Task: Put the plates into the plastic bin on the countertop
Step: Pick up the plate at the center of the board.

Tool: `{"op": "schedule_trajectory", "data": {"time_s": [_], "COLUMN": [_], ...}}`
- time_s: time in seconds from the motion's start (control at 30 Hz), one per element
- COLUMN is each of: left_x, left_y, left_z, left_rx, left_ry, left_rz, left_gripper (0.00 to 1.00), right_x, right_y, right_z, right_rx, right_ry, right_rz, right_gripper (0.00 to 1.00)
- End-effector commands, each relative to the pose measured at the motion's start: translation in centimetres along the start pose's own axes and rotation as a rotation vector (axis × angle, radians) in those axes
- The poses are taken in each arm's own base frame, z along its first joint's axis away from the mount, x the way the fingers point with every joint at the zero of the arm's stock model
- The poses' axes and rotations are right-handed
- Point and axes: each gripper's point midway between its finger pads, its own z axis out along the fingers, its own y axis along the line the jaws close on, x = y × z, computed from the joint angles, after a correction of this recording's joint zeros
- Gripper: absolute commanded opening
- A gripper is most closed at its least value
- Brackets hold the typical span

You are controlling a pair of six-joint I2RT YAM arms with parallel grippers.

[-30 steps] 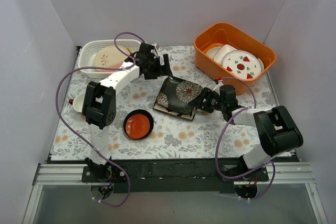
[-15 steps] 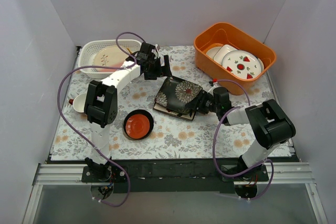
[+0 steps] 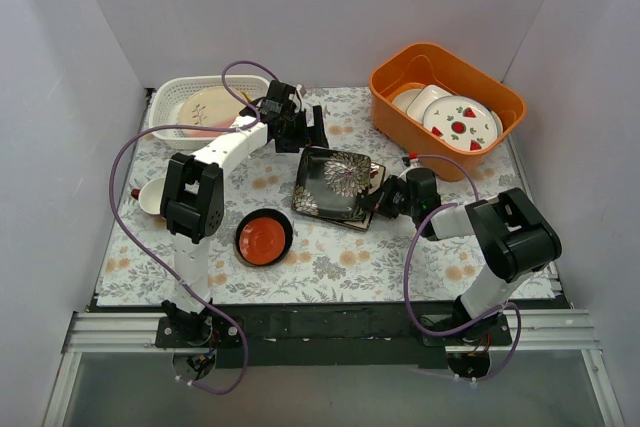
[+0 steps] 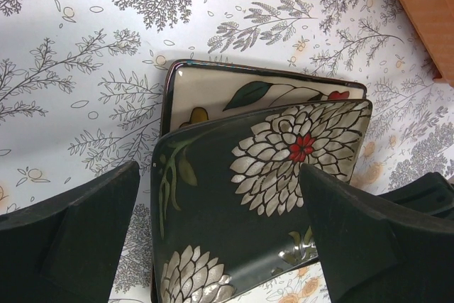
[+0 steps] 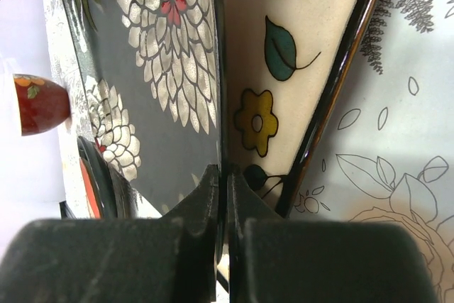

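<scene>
Right gripper (image 3: 384, 199) clamps glossy dark floral square plate (image 3: 335, 179) at three o'clock; left gripper (image 3: 301, 135) at twelve, jaws spread wide.

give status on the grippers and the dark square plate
Right gripper shut on edge of dark plate, plate tilted up off the cream plate beneath. Left gripper open, over both plates. Left arm sits left of plate.
</scene>
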Motion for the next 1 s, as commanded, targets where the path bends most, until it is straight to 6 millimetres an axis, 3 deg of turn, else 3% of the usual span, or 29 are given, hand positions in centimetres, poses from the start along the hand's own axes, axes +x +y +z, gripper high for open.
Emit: {"op": "schedule_trajectory", "data": {"time_s": [0.0, 0.43, 0.97], "left_x": [-1.4, -1.2, -0.3], "left_y": [-1.8, -2.1, -4.5], "left_z": [-1.6, -1.8, -2.0], "left_rx": [0.046, 0.061, 0.208], "left_ry": [-0.036, -0.029, 0.019], "left_rz": [0.038, 0.034, 0.048], "left_gripper": [0.95, 0.95, 0.89], "right_x": [-0.8, -2.1, -4.1], "right_y": [0.7, 1.9, 3.6], "right_z": [-0.5, -2.8, -6.3], "right_rx": [-0.028, -0.081, -0.159], "right_ry": [-0.049, -0.129, -0.22], "right_rz": [-0.051, -0.049, -0.027], "right_gripper": [0.01, 0.01, 0.01]}}
